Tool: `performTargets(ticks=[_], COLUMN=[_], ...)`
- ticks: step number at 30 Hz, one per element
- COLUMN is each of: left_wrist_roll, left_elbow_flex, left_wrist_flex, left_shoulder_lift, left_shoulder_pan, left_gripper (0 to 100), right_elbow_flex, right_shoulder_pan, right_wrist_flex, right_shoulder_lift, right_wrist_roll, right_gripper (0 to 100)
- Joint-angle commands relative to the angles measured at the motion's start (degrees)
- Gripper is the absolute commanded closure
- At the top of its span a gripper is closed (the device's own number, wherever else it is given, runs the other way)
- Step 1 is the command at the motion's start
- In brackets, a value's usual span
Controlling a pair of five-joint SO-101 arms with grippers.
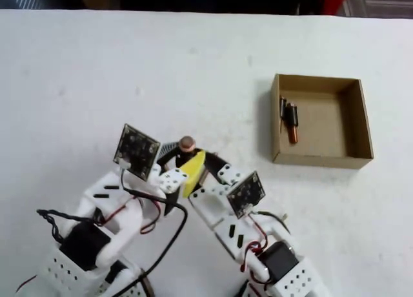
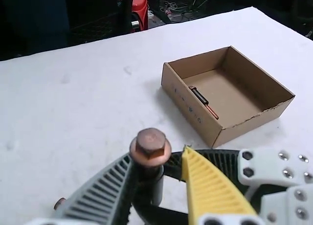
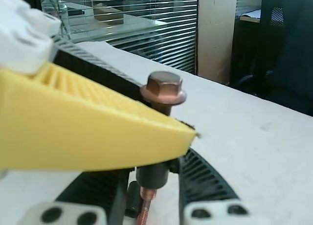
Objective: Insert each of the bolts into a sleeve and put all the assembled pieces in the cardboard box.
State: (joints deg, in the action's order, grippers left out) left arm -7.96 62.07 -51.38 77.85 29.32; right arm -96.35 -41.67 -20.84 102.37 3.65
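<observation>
A copper hex-head bolt (image 2: 150, 146) stands upright in a black sleeve (image 3: 150, 176), and its copper tip (image 3: 144, 209) pokes out below. My left gripper (image 2: 156, 159), with one grey and one yellow finger (image 2: 210, 191), is open around the bolt just under its head. My right gripper (image 3: 151, 188) holds the sleeve between its black ribbed fingers (image 3: 205, 183). In the high view both grippers meet at the bolt (image 1: 187, 143), left of the cardboard box (image 1: 322, 160). One assembled piece (image 1: 292, 121) lies inside the box (image 2: 190, 105) by its left wall.
A small copper piece (image 2: 59, 203) lies on the white table beside the grey finger. Both arm bases and loose cables (image 1: 161, 245) crowd the table's near edge. The table's far edge meets a dark room.
</observation>
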Motion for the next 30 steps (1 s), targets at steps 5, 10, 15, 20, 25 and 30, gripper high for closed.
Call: performTargets(ticks=[5,10,15,20,25,30], left_wrist_roll=[4.0,4.3,4.3,4.4,4.4,4.4], left_elbow_flex=[0.1,0.2,-0.4,-6.2,-13.0,-20.0], left_wrist_flex=[0.4,1.6,1.9,1.9,0.6,-5.9], left_shoulder_lift=[0.3,0.3,0.4,0.5,0.5,0.5], left_shoulder_pan=[-4.9,-5.1,-5.0,-5.1,-5.1,-8.7], left_gripper=[84,84,84,84,84,84], right_elbow_flex=[-0.4,-0.4,-0.4,-0.4,-0.4,-0.4], right_shoulder_pan=[-0.1,-0.1,-0.1,-0.1,1.2,4.3], right_wrist_flex=[-1.3,-1.3,-1.5,-1.5,-1.5,-1.5], right_shoulder_lift=[0.8,0.8,0.8,0.8,0.8,0.8], right_wrist_roll=[0.8,0.8,0.8,0.8,0.4,0.3], right_gripper=[98.1,98.1,98.1,98.1,98.1,98.1])
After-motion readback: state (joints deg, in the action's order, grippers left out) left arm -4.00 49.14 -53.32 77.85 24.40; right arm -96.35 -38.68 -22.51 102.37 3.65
